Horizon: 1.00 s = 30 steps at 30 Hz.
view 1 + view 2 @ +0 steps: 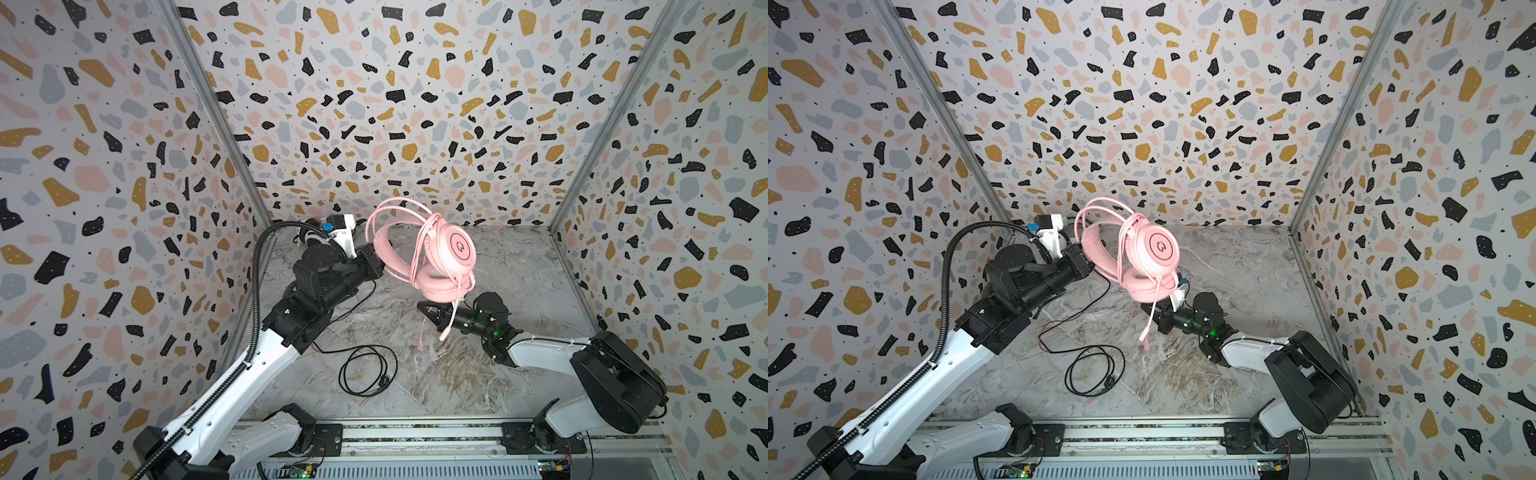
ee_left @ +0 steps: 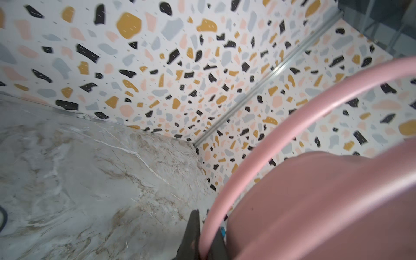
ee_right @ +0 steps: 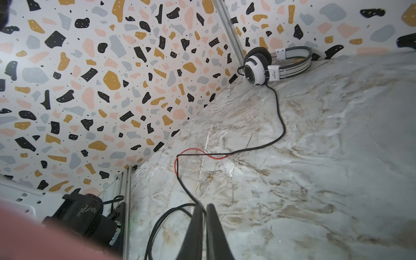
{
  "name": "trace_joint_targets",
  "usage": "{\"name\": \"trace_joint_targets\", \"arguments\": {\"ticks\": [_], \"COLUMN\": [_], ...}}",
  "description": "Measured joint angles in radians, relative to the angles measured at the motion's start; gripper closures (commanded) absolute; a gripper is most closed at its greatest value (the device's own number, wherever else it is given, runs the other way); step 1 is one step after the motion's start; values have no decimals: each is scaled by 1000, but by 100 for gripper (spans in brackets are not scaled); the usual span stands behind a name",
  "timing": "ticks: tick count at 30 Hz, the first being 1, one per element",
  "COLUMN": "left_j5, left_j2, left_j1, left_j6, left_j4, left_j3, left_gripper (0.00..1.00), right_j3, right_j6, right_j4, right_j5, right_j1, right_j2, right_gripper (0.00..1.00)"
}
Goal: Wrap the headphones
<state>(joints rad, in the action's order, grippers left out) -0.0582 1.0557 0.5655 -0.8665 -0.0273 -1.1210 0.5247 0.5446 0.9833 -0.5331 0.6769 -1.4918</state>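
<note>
The pink headset (image 1: 455, 245) hangs in the air with its pink cable (image 1: 422, 251) looped over the band. The left pincer (image 1: 374, 259) is clamped on that band. Below it the right pincer (image 3: 204, 207) is closed, and I cannot tell if it holds something. Far ahead of this pincer, the white-and-black headset (image 3: 256, 69) lies by the wall (image 3: 292, 22). Its black cable (image 3: 280, 126) crosses the free marble table (image 3: 337, 157).

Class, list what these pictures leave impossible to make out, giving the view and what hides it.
- White-and-black headset: both top views, largely behind the left arm.
- Left gripper fingertips: left wrist view, covered by the pink headset band and cut by the edge.
- Right gripper, whether it pinches anything: top views, the pink headset hangs in front.
- Black cable plugs: top views, too small.
</note>
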Motion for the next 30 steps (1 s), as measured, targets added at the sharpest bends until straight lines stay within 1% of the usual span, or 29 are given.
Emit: {"name": "trace_joint_targets", "arguments": {"ticks": [7, 13, 17, 20, 22, 25, 28, 30], "left_j5": [227, 380, 433, 457, 470, 495, 519, 544], "left_j2": [6, 10, 35, 60, 69, 74, 75, 80], "left_j1": [0, 2, 1, 1, 1, 1, 1, 1], "left_j6": [-106, -137, -144, -150, -151, -151, -143, -143], "left_j4": [-18, -55, -84, -103, -124, -138, -142, -148], "left_j3": [21, 25, 25, 25, 25, 25, 25, 25], "left_gripper": [100, 100, 100, 100, 100, 100, 100, 100], "right_j3": [-18, -51, -74, -90, -98, -111, -118, -108], "right_j6": [22, 36, 51, 69, 76, 85, 84, 69], "right_j4": [91, 152, 182, 212, 223, 225, 189, 111], "right_j5": [53, 118, 149, 173, 187, 214, 258, 296], "right_j1": [127, 214, 254, 285, 305, 325, 345, 364], "right_j2": [-51, -55, -56, -65, -70, -66, -28, 28], "right_gripper": [93, 93, 93, 93, 96, 95, 94, 94]}}
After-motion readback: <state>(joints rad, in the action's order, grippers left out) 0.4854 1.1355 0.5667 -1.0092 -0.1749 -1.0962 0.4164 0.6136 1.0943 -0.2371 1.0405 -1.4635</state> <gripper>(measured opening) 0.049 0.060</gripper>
